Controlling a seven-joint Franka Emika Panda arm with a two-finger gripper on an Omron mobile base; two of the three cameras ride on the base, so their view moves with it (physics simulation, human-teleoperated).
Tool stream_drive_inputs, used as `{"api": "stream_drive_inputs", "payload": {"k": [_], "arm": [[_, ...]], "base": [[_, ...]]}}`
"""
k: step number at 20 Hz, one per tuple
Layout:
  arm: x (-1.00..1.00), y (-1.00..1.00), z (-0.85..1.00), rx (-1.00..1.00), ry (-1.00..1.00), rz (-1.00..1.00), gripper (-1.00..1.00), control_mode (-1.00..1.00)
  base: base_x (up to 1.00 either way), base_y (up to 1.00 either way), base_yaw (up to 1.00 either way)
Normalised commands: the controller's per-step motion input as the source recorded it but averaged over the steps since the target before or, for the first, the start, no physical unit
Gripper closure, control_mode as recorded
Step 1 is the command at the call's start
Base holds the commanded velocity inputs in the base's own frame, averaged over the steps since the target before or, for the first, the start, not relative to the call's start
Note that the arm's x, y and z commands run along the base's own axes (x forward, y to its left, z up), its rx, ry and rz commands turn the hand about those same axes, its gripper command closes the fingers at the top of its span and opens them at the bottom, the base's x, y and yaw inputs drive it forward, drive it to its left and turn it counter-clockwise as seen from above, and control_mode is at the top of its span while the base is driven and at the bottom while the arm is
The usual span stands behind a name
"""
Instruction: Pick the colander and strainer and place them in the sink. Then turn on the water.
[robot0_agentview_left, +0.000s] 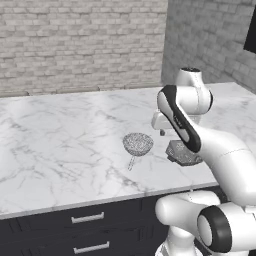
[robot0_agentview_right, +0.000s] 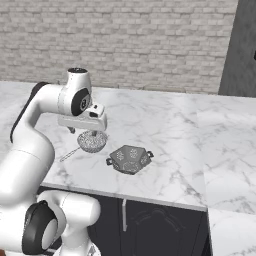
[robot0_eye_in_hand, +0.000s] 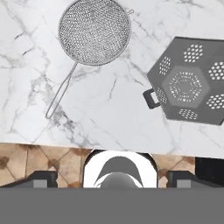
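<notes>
Lying side by side, strainer (robot0_eye_in_hand: 95, 31) and colander (robot0_eye_in_hand: 189, 85) share the counter (robot0_eye_in_hand: 109, 109).

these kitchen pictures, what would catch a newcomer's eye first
The big white robot arm looming over a marble counter, its open gripper hanging high near the counter's front. Next, the dark faceted colander sitting just beside the strainer, near the counter's front edge, apart from it. A grey brick wall runs behind.

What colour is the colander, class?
Dark grey, with clusters of pale holes; the colander shows best in the hand view.
</notes>
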Motion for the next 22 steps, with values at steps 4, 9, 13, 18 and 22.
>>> {"api": "stream_drive_inputs", "payload": {"k": [4, 9, 13, 18, 22], "arm": [[0.11, 0.00, -0.20, 0.08, 0.00, 0.01, -1.00, -1.00], [0.10, 0.00, -0.18, 0.03, 0.01, 0.00, -1.00, -1.00], [0.07, 0.00, -0.12, 0.00, 0.04, 0.00, -1.00, -1.00], [0.11, 0.00, -0.08, 0.00, 0.07, -0.01, -1.00, -1.00], [0.17, 0.00, -0.03, 0.00, 0.06, -0.03, -1.00, -1.00]], "base": [[0.00, 0.00, 0.00], [0.00, 0.00, 0.00], [0.00, 0.00, 0.00], [0.00, 0.00, 0.00], [0.00, 0.00, 0.00]]}}
